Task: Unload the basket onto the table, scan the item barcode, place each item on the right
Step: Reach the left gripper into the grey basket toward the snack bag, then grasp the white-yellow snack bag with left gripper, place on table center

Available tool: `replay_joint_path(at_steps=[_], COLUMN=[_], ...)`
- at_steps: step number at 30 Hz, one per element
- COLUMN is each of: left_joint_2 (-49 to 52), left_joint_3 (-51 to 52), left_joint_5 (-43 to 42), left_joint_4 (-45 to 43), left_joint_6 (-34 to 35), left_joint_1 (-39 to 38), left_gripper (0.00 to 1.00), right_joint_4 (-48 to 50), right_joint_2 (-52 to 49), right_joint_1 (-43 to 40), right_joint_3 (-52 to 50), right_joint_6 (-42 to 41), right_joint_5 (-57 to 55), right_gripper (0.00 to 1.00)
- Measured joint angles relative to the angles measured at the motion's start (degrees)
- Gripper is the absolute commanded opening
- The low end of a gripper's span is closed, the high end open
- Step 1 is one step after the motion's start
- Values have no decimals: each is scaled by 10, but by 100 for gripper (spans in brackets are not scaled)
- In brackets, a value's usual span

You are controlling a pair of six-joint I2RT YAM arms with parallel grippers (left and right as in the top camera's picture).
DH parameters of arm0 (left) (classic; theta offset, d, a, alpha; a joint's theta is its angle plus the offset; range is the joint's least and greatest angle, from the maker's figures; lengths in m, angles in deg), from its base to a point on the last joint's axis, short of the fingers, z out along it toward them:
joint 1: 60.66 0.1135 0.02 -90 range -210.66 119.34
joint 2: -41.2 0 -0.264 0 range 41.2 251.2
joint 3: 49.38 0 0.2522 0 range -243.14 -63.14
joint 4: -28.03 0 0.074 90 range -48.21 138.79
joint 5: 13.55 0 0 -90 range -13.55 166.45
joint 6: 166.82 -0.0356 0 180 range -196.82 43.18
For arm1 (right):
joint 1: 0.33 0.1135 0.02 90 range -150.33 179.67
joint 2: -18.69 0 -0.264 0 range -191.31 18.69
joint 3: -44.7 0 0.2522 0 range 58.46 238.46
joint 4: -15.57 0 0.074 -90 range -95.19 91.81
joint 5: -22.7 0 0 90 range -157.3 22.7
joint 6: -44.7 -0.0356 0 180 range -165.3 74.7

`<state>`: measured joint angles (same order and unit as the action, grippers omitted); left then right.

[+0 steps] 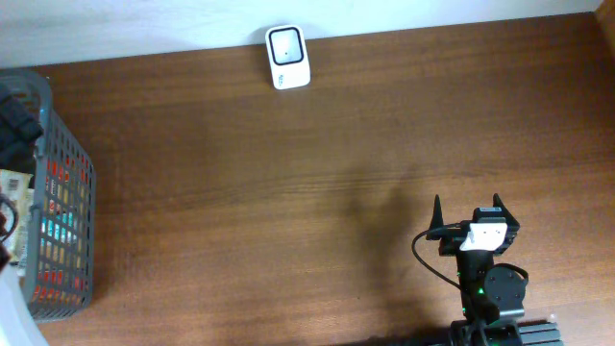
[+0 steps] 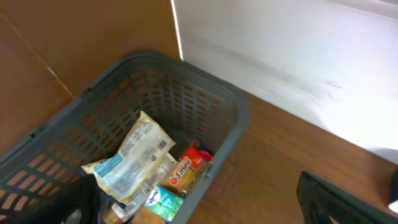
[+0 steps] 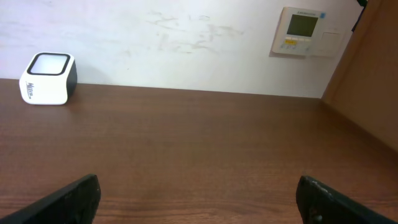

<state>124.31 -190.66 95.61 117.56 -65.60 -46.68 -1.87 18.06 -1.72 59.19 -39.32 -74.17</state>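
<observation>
Nearest, in the left wrist view, the left jaws stand wide apart at the bottom corners, holding nothing, poised above a grey plastic basket [image 2: 231, 118]. The basket sits at the left edge of the tabletop [image 1: 336, 163] and holds several small grocery packets.

Topmost is a pale packet [image 2: 132, 155], lying tilted on the others. It is probably the easiest item to take for scanning. It looks like a light, soft film pouch that will crumple and may slide between the jaws. A gentle pinch across a flat sealed edge or its raised upper corner seems safest, away from the basket's mesh wall. Its face is white and cream with small dark print and a light blue band at the lower end. The surface is wrinkled and slightly shiny. No barcode can be made out from here.

Just beside it, lower down, lie a red packet [image 2: 186, 169] marked "5 mins" and a green-and-white packet [image 2: 163, 200].

Across the tabletop, well apart from the basket, the right jaws are also fully spread and empty, low over bare wood. Farthest away, against the white wall [image 3: 186, 43], stands the scanner [image 1: 287, 58], a small white box with a dark window on top.
</observation>
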Motion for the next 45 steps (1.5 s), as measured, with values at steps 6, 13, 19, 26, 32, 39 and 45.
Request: replay_joint_path(at_steps=[6, 13, 19, 26, 32, 39, 45], left_joint_2=[0, 61, 179, 260, 400, 454, 479], left_joint_3=[0, -4, -5, 9, 17, 21, 21], left_joint_5=[2, 3, -2, -32, -94, -147, -122], left_joint_4=[-3, -10, -29, -97, -122, -157, -167], left_joint_6=[2, 2, -17, -118, -206, -288, -306], left_joint_1=[16, 90, 206, 247, 285, 285, 286], left_gripper=[99, 99, 86, 88, 89, 84, 68], right_joint_4=[0, 0, 0, 0, 0, 0, 0], right_joint_2=[0, 0, 0, 0, 0, 0, 0], right_joint_1=[0, 0, 0, 0, 0, 0, 0], right_joint_3=[0, 0, 0, 0, 0, 0, 0], right_joint_6=[0, 0, 0, 0, 0, 0, 0], right_joint_5=[0, 0, 0, 0, 0, 0, 0], right_gripper=[98, 99, 99, 98, 98, 98, 98])
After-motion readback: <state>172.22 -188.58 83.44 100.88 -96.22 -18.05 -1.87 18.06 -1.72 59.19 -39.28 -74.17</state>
